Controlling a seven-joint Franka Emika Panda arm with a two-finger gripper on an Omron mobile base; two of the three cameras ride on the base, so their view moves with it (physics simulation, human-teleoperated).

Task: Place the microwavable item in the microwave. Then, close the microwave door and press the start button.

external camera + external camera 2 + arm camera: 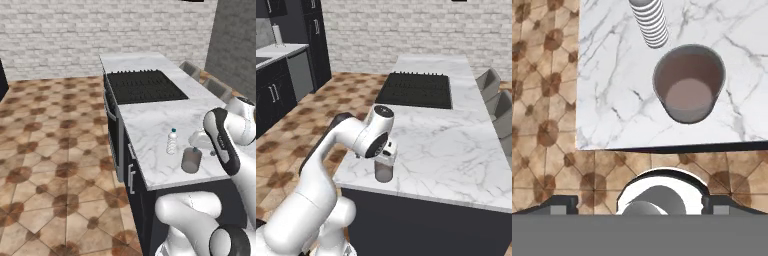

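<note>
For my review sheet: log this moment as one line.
phase: reach | claw: open, above cup | cup: upright on counter, beside bottle

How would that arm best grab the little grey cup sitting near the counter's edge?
Probably from above. The cup stands upright with its mouth open, so the open gripper could drop one finger inside and one outside the rim, or straddle the round wall. Best on the side away from the water bottle, which stands close beside it.
</note>
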